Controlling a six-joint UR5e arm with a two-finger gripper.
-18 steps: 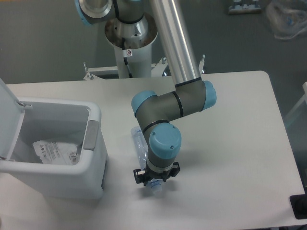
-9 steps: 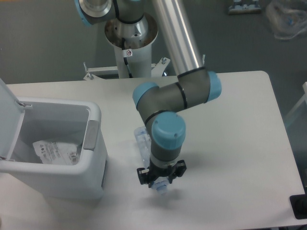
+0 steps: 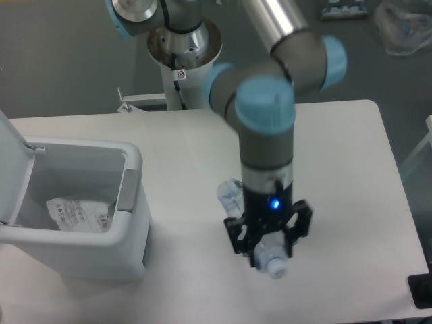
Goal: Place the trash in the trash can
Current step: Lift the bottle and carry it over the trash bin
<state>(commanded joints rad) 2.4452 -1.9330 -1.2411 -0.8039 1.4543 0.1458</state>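
Observation:
A slim clear bluish bottle [image 3: 233, 196] hangs tilted above the table, its cap end [image 3: 275, 268] pointing toward the front. My gripper [image 3: 268, 244] is shut on it near the cap end, and the wrist hides the bottle's middle. The white trash can [image 3: 131, 169] stands at the left with its lid [image 3: 12, 158] swung open. Inside it lies a crinkled clear pouch with black print [image 3: 75, 212]. The bottle is well to the right of the can.
The arm's base column [image 3: 182, 50] rises behind the table's back edge. A black object [image 3: 420, 291] sits at the front right corner. White table surface [image 3: 351, 169] stretches to the right of the arm.
The gripper has risen from the table with the bottle and moved to the right, toward the camera. The bottle left the tabletop. The can and pouch are unchanged.

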